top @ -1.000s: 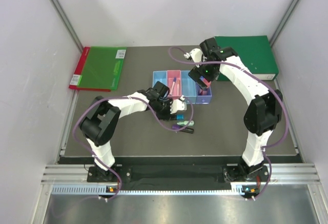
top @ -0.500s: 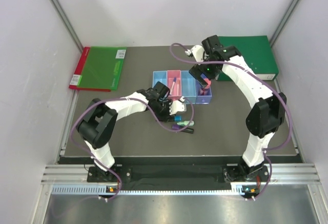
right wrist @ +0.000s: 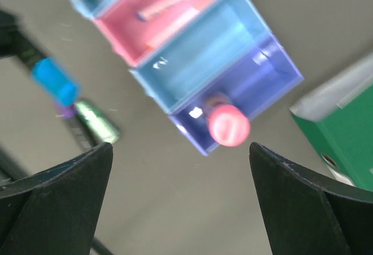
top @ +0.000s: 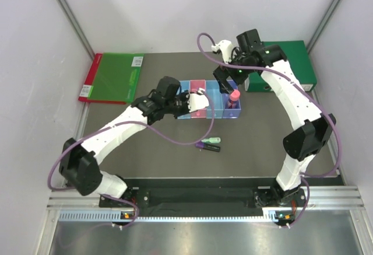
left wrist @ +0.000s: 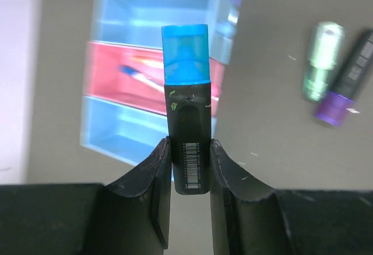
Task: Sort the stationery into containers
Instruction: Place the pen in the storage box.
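My left gripper is shut on the black-blue marker and holds it above the row of containers, near the light blue and pink bins. The pink bin holds a white-blue pen and a thin pink-white one. My right gripper is open and empty above the purple-blue bin. The stubby pink piece stands in that bin, and it also shows in the right wrist view. The mint green marker and the purple-black marker lie on the table in front of the bins.
A flat green folder with a red edge lies at the back left. A dark green binder lies at the back right, close behind my right arm. White walls close in the table on three sides. Purple cables trail from both arms.
My left gripper has lifted the black-blue marker off the table and moved it back over the bins. My right gripper has let go of the pink piece in the purple-blue bin and drawn back.
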